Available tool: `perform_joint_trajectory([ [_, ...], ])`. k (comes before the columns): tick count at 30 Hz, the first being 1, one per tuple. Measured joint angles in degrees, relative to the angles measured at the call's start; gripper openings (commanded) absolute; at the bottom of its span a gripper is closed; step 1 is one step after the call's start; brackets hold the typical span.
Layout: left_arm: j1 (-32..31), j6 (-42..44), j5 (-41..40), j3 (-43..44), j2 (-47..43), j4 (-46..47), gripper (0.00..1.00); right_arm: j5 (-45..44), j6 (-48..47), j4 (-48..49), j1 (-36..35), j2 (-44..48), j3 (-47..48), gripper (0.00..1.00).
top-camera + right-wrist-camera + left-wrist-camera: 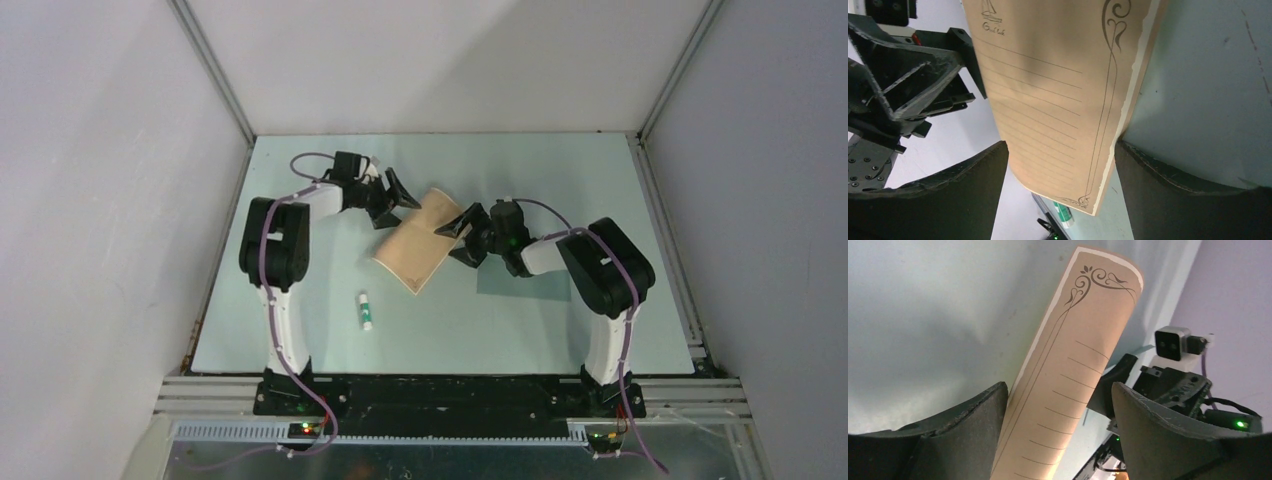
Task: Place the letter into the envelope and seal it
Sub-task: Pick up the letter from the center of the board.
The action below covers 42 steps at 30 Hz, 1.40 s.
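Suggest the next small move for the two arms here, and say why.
Probably close both grippers onto the letter. It is bowed between them, and in both wrist views the sheet runs through open jaws: the left gripper is at its far edge, the right gripper at its right side. The envelope lies flat under the right arm, so a firm hold should come first.

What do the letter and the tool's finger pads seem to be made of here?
The letter: thin matte tan paper, judging by its curl, the ragged pale edge and the printed ruled lines and scrollwork. The finger pads on the right tool: probably a black rubbery or foam coating, matte and slightly grainy with rough edges; the exact material is unclear.
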<state>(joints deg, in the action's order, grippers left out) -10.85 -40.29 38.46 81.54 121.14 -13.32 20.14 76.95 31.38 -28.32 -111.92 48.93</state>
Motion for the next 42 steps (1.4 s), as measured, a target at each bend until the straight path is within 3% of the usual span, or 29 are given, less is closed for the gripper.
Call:
perform_joint_trajectory([
  [13, 0.17, -6.58, 5.73, -8.33, -8.83, 8.63, 0.74, 0.26, -2.73, -2.45, 0.44, 2.45, -1.73, 0.83],
  [19, 0.37, -14.99, 9.88, -13.51, -11.78, 21.4, 0.74, 0.63, -2.84, -1.77, 0.7, 2.64, -2.34, 0.83],
  [27, 0.7, -28.68, 13.31, -20.52, -11.82, 39.52, 0.65, 0.68, -2.89, -1.64, 0.7, 2.64, -2.38, 0.83],
  [33, 2.01, -42.32, 14.67, -23.54, -11.02, 57.59, 0.58, 0.72, -2.97, -1.01, 0.74, 2.64, -2.73, 0.83],
  [37, 2.4, -49.07, 15.63, -23.76, -8.85, 68.59, 0.48, 0.94, -2.95, -0.35, 0.76, 2.56, -2.97, 0.83],
  [42, 2.36, -49.2, 17.14, -24.57, -7.17, 69.68, 0.47, 1.11, -2.95, -0.09, 0.81, 2.54, -3.04, 0.83],
])
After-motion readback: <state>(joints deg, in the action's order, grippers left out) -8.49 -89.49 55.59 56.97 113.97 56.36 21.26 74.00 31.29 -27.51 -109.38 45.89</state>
